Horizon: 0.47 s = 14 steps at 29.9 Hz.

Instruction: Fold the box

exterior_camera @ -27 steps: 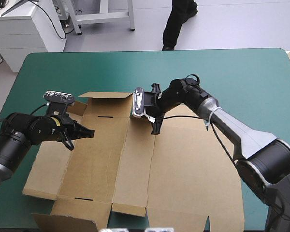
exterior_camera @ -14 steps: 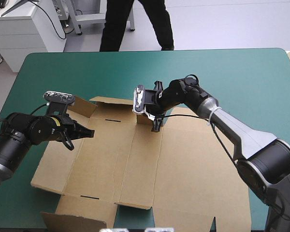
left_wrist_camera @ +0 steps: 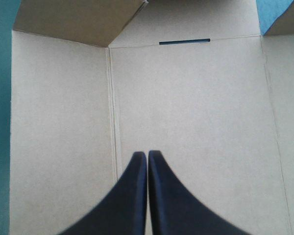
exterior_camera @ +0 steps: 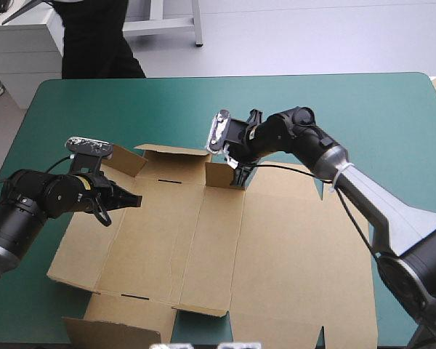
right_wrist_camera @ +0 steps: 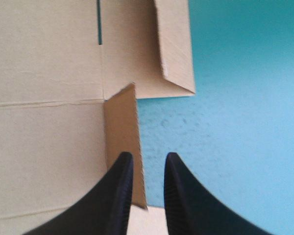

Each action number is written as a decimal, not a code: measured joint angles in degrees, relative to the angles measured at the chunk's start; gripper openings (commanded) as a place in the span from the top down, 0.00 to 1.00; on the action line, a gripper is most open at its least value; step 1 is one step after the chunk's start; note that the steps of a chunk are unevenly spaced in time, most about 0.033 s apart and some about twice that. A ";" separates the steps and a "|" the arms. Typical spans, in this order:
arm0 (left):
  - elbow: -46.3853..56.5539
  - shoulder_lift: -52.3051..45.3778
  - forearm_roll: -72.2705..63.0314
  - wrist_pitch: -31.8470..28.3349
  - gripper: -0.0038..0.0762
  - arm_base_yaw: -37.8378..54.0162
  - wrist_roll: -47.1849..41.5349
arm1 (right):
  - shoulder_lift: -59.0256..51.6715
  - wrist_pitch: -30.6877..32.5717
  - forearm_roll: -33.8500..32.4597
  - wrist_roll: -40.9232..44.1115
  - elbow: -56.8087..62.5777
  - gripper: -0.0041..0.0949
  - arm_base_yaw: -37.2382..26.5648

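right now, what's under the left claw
A flat panel of the brown box lies under the shut left claw. The table cover below that panel is hidden by the board. The claw is not touching the box.

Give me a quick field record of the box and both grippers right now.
box: brown sheet, mostly flat on the teal-green table; far flaps partly raised
left gripper: shut, over a flat panel
right gripper: slightly open, above a small raised flap at the box's far edge
grip on flap: looks unclamped; teal-green shows beside it
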 measured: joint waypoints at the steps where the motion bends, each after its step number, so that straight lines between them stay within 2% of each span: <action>1: 0.00 0.00 0.00 0.00 0.96 0.00 0.00 | -1.08 0.41 -1.10 1.27 0.00 0.94 -0.57; 2: 0.00 0.00 0.04 0.00 0.96 0.00 0.00 | -1.91 1.06 -1.84 3.09 -0.01 0.98 -1.33; 10: 0.00 0.00 0.06 0.48 0.96 0.00 0.00 | -8.70 9.89 -4.87 15.67 0.11 0.97 -11.40; 14: 0.00 0.00 0.06 1.08 0.96 0.00 0.00 | -13.42 11.31 -4.84 19.51 2.83 0.97 -17.06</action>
